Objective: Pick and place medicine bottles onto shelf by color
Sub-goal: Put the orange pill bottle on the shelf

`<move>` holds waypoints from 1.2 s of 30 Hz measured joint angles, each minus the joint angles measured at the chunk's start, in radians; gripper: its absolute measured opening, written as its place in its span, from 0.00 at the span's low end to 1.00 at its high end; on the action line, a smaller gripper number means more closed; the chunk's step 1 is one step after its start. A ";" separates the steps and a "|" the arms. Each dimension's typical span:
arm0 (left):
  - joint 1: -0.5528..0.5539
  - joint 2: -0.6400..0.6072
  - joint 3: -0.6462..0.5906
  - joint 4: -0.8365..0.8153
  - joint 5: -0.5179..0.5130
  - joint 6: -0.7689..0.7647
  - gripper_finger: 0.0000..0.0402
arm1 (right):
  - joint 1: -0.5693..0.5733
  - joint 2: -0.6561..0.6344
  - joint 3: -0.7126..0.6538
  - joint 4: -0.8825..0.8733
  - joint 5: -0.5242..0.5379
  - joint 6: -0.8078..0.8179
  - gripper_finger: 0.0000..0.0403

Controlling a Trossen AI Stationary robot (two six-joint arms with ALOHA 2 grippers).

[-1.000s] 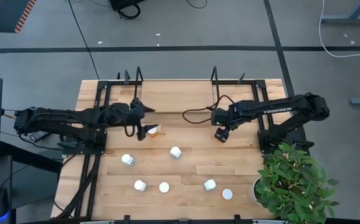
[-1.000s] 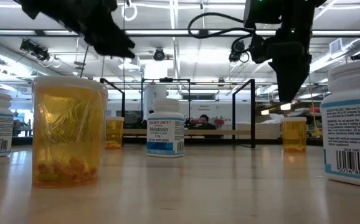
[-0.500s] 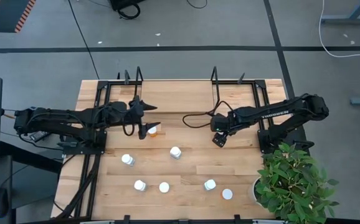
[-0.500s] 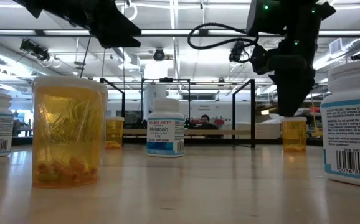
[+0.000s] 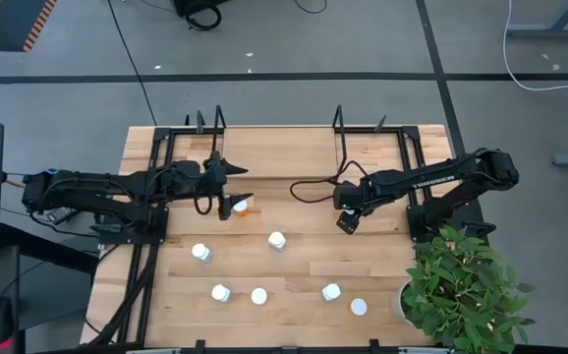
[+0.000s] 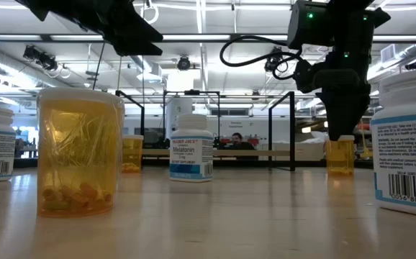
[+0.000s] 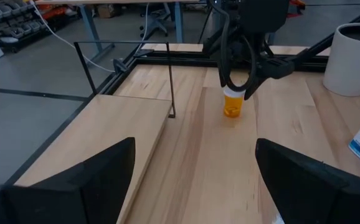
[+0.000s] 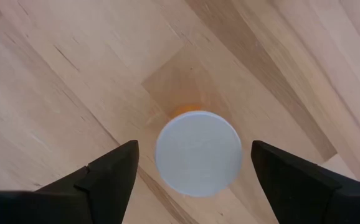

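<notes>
Orange bottle [image 8: 197, 153] now sits directly beneath the right tool [image 5: 348, 222], which has dropped over it with fingers spread, so a grasp looks imminent. Left tool [image 5: 233, 187] hovers open beside another orange bottle [image 5: 242, 206], short of the shelf [image 5: 274, 149].

The high view looks straight down on the whole counter [image 5: 294, 275], with floor around it; the low view sits at counter-top height, very near an orange bottle [image 6: 78, 152] at left of frame, facing level into the room; the left wrist view looks along the counter toward the right pincer [image 7: 239, 84] over an orange bottle [image 7: 232, 102]; the right wrist view looks straight down, close, on that bottle's white cap [image 8: 198, 152].
</notes>
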 joint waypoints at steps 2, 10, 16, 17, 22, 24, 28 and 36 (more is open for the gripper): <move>0.000 0.000 0.000 -0.006 0.000 0.000 0.84 | 0.000 0.000 0.000 0.000 0.000 0.000 0.77; 0.000 0.000 0.000 -0.014 0.000 0.000 0.84 | 0.000 0.000 0.000 0.011 -0.004 0.000 0.72; 0.000 0.000 0.000 -0.014 0.000 -0.001 0.84 | 0.000 0.000 0.000 0.018 -0.002 -0.001 0.72; 0.000 0.000 0.000 -0.014 0.000 -0.001 0.84 | 0.000 0.000 0.000 0.018 -0.002 -0.001 0.72; 0.000 0.000 0.000 -0.015 0.000 -0.007 0.84 | 0.000 0.000 0.000 0.018 0.008 -0.015 0.72; 0.000 0.000 0.000 -0.018 0.000 -0.008 0.84 | 0.000 0.000 0.000 0.018 0.014 -0.021 0.72; 0.000 0.000 0.000 -0.023 0.000 -0.008 0.84 | 0.000 0.000 0.000 0.018 0.015 -0.038 0.72; 0.000 0.000 0.000 -0.029 0.000 -0.008 0.84 | 0.000 0.000 -0.062 0.059 0.012 -0.034 0.72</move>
